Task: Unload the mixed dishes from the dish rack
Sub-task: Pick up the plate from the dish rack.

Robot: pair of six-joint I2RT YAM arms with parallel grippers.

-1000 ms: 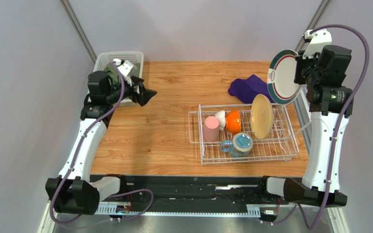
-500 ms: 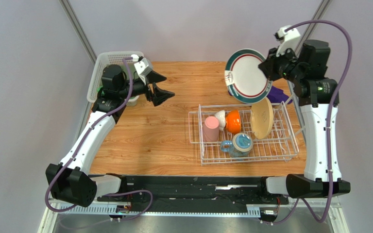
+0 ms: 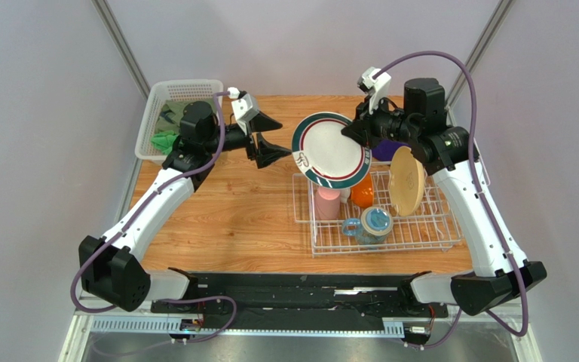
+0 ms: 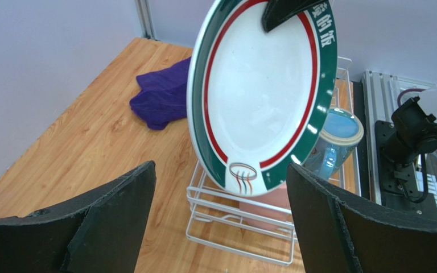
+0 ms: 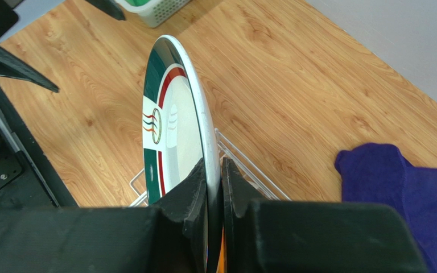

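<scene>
My right gripper [image 3: 357, 133] is shut on the rim of a white plate with a green and red border [image 3: 329, 150], held on edge in the air over the left end of the white wire dish rack [image 3: 421, 238]. The plate is in the upper middle of the left wrist view [image 4: 260, 91] and shows edge-on in the right wrist view [image 5: 172, 131]. My left gripper [image 3: 270, 136] is open and empty, just left of the plate. In the rack stand a cream-tan plate [image 3: 407, 180], a pink cup [image 3: 327, 202], an orange bowl [image 3: 363, 190] and a blue mug [image 3: 374, 223].
A purple cloth [image 4: 161, 94] lies on the wooden table behind the rack. A white mesh basket [image 3: 166, 113] with green items stands at the back left corner.
My right arm has swung the plate from the far right leftward and down to above the rack's left end. My left gripper has moved right, away from the basket, towards the plate.
</scene>
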